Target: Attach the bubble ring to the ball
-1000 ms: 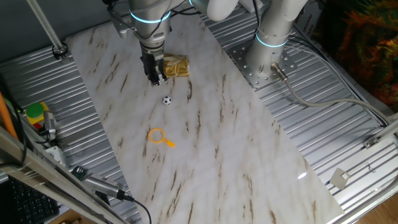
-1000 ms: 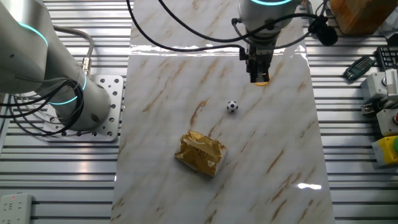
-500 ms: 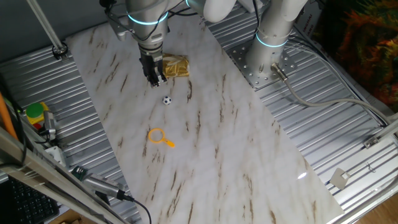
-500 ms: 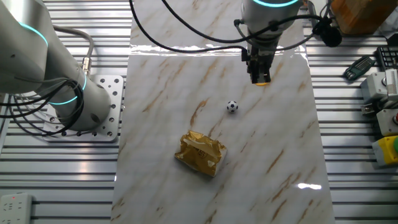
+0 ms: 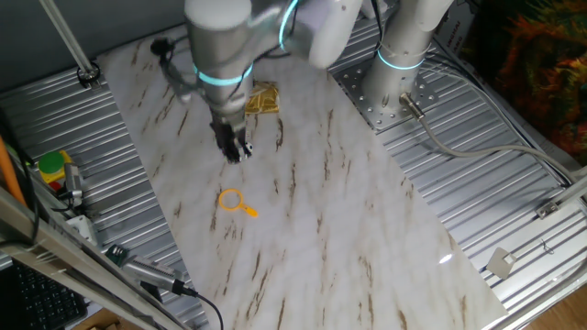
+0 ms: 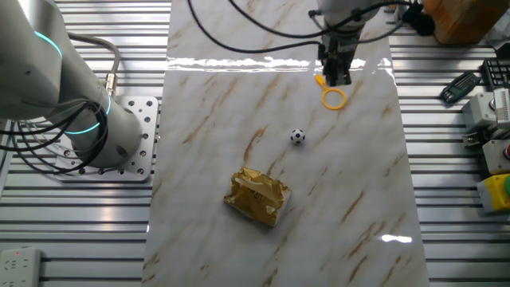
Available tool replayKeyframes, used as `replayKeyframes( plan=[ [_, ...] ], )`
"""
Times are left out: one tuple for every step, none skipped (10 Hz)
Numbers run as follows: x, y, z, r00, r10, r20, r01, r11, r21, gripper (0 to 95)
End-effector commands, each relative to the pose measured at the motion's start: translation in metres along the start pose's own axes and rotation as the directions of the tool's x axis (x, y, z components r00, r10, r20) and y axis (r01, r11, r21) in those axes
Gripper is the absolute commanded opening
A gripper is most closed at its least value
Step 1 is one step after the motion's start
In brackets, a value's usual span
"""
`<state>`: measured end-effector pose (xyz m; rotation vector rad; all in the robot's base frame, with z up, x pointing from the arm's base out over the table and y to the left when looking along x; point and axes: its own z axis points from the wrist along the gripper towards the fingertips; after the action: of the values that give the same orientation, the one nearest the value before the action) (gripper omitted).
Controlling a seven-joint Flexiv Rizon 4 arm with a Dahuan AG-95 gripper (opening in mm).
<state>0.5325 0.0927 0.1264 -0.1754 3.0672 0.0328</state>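
gripper over the ring hoop

gripper (image 6: 335,78) hangs above the hoop side of the thin orange-yellow plastic bubble ring (image 6: 334,97), holding nothing; finger gap unclear, i cannot tell. ring lies flat on the marble table (image 6: 358,183). small black-and-white ball (image 6: 297,136) sits near it, apart. i judge the handle is the grasp spot, leaving the hoop free.

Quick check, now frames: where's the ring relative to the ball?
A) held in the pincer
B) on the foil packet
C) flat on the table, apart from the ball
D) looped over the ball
C: the ring lies flat on the table with bare marble between it and the ball; the pincer is above the ring's hoop side, not holding it.
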Motion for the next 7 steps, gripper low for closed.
replayKeyframes(
  plan=[
    [0.0, 0.024, 0.009, 0.997, -0.082, 0.01, 0.082, 0.997, -0.016, 0.0],
    [0.0, 0.035, 0.016, 0.995, -0.101, 0.01, 0.102, 0.995, -0.014, 0.0],
    [0.0, 0.044, 0.028, 0.992, -0.129, 0.009, 0.129, 0.992, -0.007, 0.0],
    [0.0, 0.05, 0.039, 0.987, -0.162, 0.004, 0.162, 0.987, -0.008, 0.0],
    [0.0, 0.051, 0.048, 0.979, -0.202, 0.003, 0.202, 0.979, -0.011, 0.0],
    [0.0, 0.053, 0.055, 0.979, -0.205, 0.001, 0.205, 0.979, -0.014, 0.0],
    [-0.001, 0.054, 0.061, 0.977, -0.215, -0.002, 0.215, 0.976, -0.013, 0.0]
  ],
)
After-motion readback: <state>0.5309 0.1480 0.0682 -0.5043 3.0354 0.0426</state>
